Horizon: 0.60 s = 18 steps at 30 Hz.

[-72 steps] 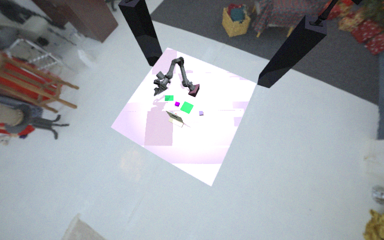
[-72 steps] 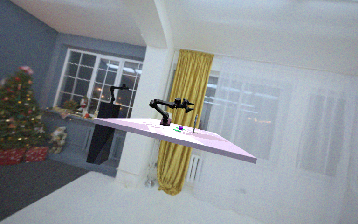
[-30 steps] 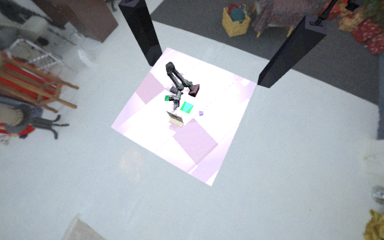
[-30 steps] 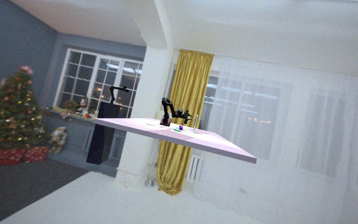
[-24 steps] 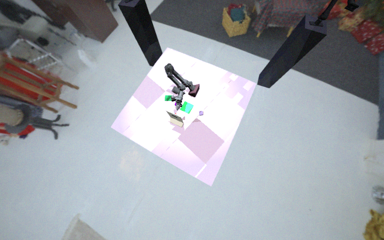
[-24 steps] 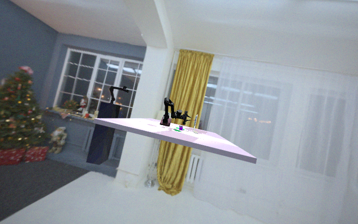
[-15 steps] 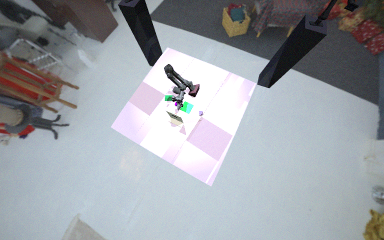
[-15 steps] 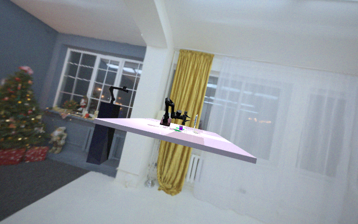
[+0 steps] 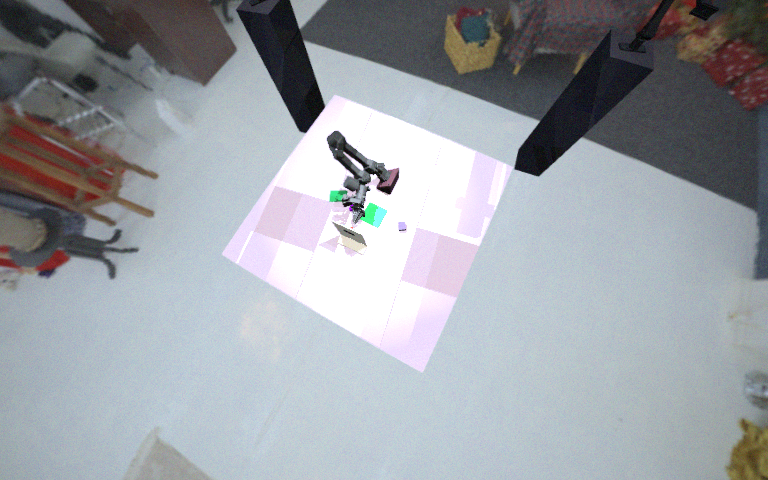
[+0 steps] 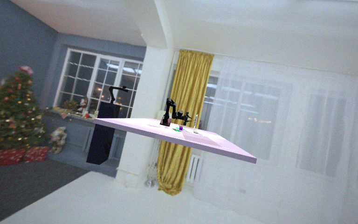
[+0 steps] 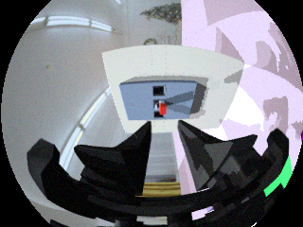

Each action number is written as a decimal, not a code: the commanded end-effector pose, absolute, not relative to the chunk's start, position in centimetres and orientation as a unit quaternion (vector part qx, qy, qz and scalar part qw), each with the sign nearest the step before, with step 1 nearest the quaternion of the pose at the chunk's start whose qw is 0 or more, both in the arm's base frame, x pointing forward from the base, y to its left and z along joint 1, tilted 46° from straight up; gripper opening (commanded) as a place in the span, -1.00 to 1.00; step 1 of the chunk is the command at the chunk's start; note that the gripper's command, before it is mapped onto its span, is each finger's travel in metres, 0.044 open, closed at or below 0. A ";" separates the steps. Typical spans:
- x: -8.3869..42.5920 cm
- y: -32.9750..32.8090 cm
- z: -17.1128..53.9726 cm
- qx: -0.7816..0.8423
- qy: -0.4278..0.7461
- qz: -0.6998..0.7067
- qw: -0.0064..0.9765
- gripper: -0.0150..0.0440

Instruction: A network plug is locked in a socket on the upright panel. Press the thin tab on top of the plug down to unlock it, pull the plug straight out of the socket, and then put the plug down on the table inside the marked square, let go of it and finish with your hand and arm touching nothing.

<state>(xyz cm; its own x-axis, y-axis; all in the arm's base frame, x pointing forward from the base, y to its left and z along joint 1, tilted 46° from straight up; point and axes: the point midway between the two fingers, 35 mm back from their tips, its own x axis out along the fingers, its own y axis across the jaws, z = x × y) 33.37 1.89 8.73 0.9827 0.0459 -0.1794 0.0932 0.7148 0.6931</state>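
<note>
The plug (image 11: pixel 162 108), with a red top, sits in the lower socket of the blue-grey face on the upright panel (image 11: pixel 227 71) (image 10: pixel 196 122). My gripper (image 11: pixel 165 124) (image 9: pixel 356 221) is partly open, with nothing between its fingertips. It is in front of the panel, and the fingertips appear just below the plug in the wrist view. No contact with the plug can be made out. Two green patches lie on the table: a larger one (image 9: pixel 370 214), partly cyan, and a smaller one (image 9: pixel 337 195). I cannot tell which is the marked square.
An empty-looking socket opening (image 11: pixel 158 90) is above the plug. A purple block (image 10: pixel 180 127) is near the green patches, and a lilac block (image 9: pixel 402 226) lies beyond the larger patch. The arm's base (image 9: pixel 388 181) stands behind them. The panel has a pale foot (image 9: pixel 352 245).
</note>
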 end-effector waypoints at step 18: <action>36.9 1.5 9.0 0.379 0.089 -0.009 0.921 0.04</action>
<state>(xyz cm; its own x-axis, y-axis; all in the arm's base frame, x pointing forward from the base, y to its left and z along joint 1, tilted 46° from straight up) 36.12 1.49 8.77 0.9830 0.0459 -0.1780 0.0930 0.7113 0.6967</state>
